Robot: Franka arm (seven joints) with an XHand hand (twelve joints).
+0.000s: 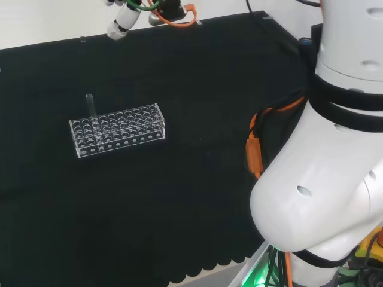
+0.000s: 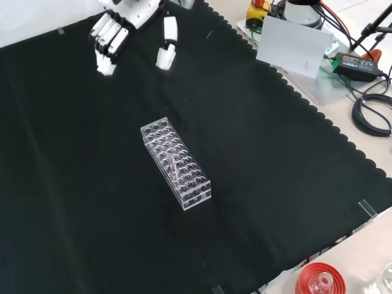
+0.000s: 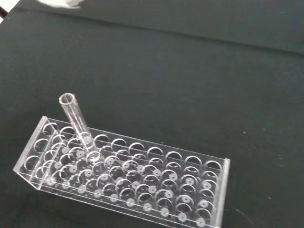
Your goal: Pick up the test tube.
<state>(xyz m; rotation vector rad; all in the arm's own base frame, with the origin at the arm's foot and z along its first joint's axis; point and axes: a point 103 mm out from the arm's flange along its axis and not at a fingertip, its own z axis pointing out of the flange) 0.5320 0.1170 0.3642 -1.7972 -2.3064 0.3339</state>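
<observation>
One test tube (image 3: 76,118) stands near the rack's (image 1: 118,130) end, robot hand (image 2: 116,30) spread well apart.

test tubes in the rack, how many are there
1: the test tube stands in a hole near one end of the clear rack. Other holes look empty.

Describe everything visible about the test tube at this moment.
The test tube is a clear, open-topped cylinder that looks like glass or plastic and appears empty. It stands in a hole near one end of the clear rack, leaning a little, its upper part rising above the rack top. Only the rack touches it. The robot hand, fingers relaxed, hangs well apart from it.
</observation>
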